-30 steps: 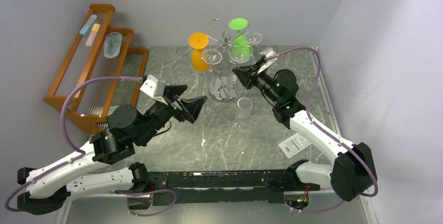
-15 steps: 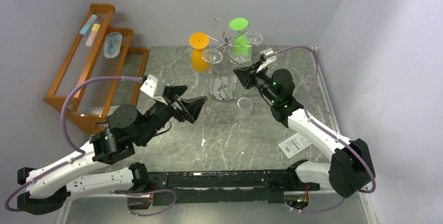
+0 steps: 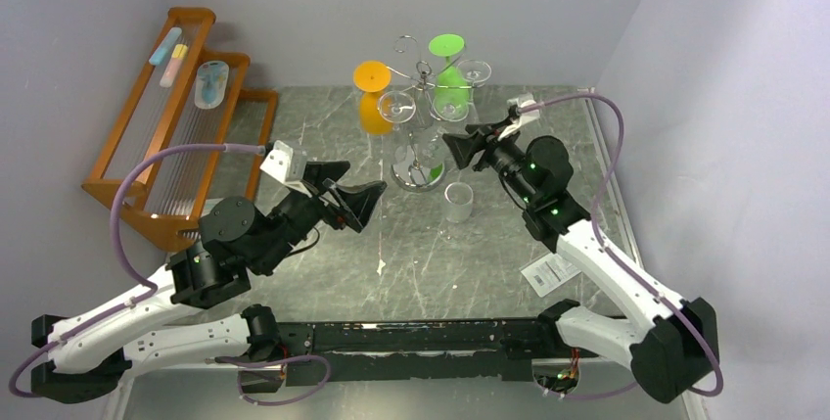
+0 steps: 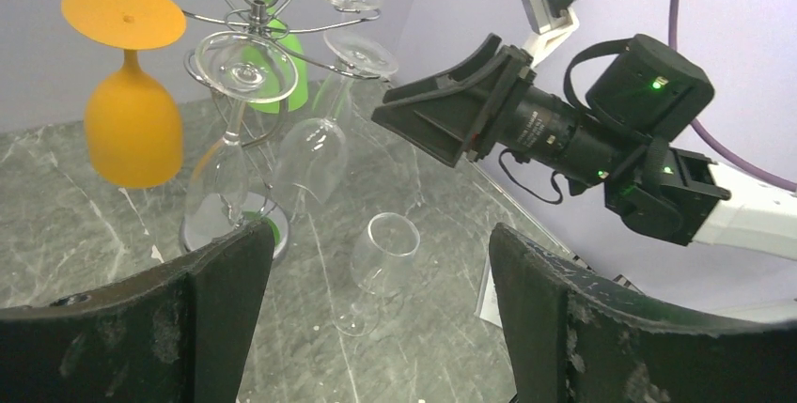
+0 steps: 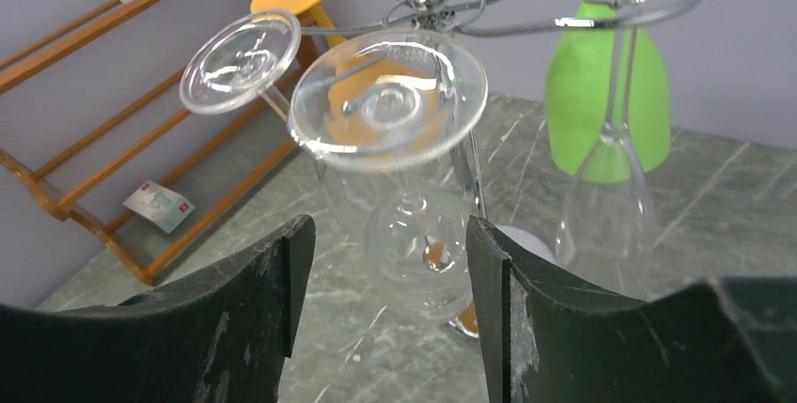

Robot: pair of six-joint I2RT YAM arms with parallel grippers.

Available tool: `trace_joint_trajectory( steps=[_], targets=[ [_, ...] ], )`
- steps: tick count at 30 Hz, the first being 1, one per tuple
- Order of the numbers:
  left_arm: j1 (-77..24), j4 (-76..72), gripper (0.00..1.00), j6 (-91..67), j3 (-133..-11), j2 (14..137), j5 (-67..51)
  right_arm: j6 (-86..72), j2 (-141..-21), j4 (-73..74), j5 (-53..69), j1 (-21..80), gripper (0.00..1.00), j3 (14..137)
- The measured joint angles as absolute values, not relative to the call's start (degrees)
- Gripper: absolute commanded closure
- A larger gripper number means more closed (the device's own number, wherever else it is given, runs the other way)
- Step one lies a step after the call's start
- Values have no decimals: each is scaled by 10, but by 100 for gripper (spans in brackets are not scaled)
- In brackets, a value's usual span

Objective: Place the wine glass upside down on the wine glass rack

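Observation:
The chrome wine glass rack stands at the back on its round base. A clear wine glass hangs upside down from one arm, its bowl free of any finger. My right gripper is open just in front of that bowl, not touching it; from above, the right gripper sits right of the rack. Another clear wine glass stands upright on the table. My left gripper is open, hovering left of that upright glass.
Also hanging on the rack are an orange glass, a green glass and two more clear glasses. A brown wooden stepped rack lines the left wall. A paper label lies at the right.
My right gripper has opened and drawn back to the right from the rack, leaving the clear glass hanging. The left arm has not moved.

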State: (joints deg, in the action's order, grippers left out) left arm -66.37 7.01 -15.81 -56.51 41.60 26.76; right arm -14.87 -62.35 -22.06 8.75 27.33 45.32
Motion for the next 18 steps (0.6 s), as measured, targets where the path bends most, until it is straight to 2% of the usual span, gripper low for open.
trace_joint_trajectory(
  steps=[11, 18],
  targets=[
    [-664, 85, 11, -172, -554, 403, 279, -189, -496, -3, 66, 273, 36, 434],
    [-664, 91, 11, -198, -523, 401, 299, -231, -502, 117, 95, 274, 39, 468]
  ],
)
